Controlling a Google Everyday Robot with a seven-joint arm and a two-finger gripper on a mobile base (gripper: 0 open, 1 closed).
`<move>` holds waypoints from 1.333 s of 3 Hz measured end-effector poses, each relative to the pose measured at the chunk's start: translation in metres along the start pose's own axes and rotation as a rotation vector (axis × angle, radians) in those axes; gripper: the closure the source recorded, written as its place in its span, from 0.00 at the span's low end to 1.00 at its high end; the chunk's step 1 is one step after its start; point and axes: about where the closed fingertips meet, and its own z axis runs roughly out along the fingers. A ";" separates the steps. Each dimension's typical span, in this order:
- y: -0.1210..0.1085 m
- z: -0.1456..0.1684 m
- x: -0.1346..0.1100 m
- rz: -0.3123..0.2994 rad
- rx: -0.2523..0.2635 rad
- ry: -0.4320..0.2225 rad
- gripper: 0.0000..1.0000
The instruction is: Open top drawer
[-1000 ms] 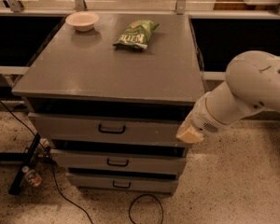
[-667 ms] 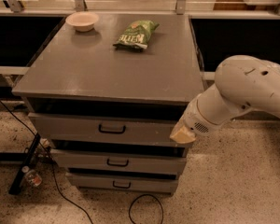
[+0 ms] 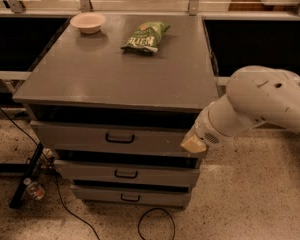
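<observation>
The top drawer (image 3: 90, 136) is the widest grey front, just under the cabinet's top, with a black loop handle (image 3: 120, 138) at its centre. A dark gap shows between its front and the cabinet top. My white arm (image 3: 260, 101) reaches in from the right. The gripper (image 3: 194, 144) is at the tan tip of the arm, at the right end of the top drawer's front, well right of the handle. It holds nothing that I can see.
Two narrower grey drawers (image 3: 126, 174) (image 3: 130, 196) sit below. On the cabinet top (image 3: 115, 69) lie a white bowl (image 3: 88, 22) and a green chip bag (image 3: 146, 36). Black cables (image 3: 155, 224) and a bottle (image 3: 34, 190) lie on the speckled floor at left.
The arm has moved left and slightly down, bringing the gripper closer to the right end of the top drawer's front. The drawers have not moved.
</observation>
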 end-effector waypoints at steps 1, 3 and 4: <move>-0.012 0.012 -0.007 0.071 0.094 -0.017 1.00; -0.022 0.021 -0.014 0.130 0.172 -0.040 1.00; -0.022 0.021 -0.015 0.131 0.175 -0.041 1.00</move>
